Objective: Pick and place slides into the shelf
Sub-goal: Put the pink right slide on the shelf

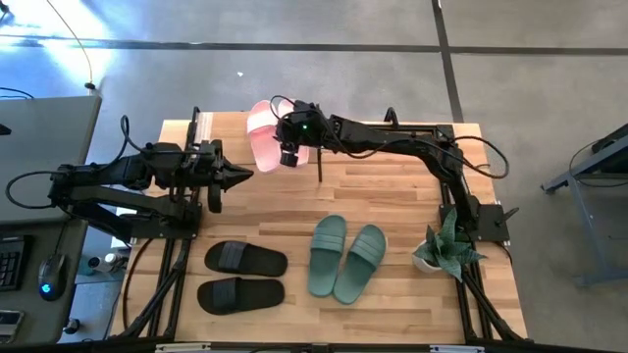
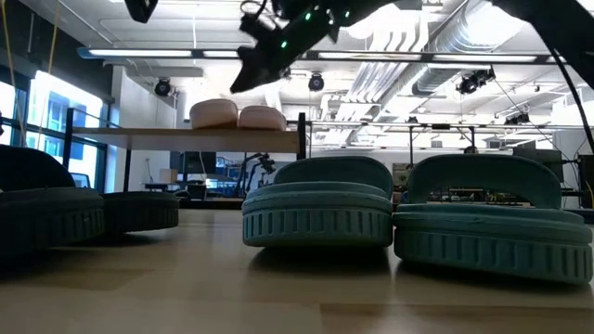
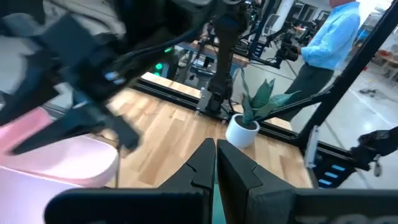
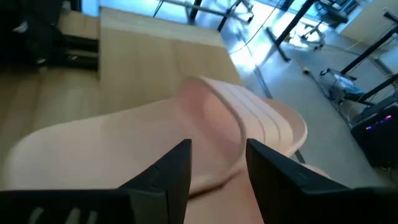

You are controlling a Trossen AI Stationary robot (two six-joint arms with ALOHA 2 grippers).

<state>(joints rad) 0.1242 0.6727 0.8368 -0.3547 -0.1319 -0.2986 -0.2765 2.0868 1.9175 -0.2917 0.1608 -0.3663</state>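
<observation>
Two pale pink slides (image 2: 237, 115) lie side by side on their soles on the shelf's wooden top board (image 2: 167, 137), at the table's far side. My right gripper (image 1: 283, 145) hangs open just above them and touches nothing. In the right wrist view its fingers (image 4: 180, 165) stand either side of one pink slide's strap (image 4: 249, 124). The black slides (image 1: 243, 277) and the sage green slides (image 1: 345, 259) lie on the tabletop near the front. My left gripper (image 1: 240, 176) is shut and holds nothing, in the air near the shelf's front edge.
A small potted plant (image 1: 442, 250) stands at the table's right edge by the right arm's base. A black shelf post (image 1: 319, 162) stands right of the pink slides. A person in a blue shirt (image 3: 336, 37) is in the room beyond the table.
</observation>
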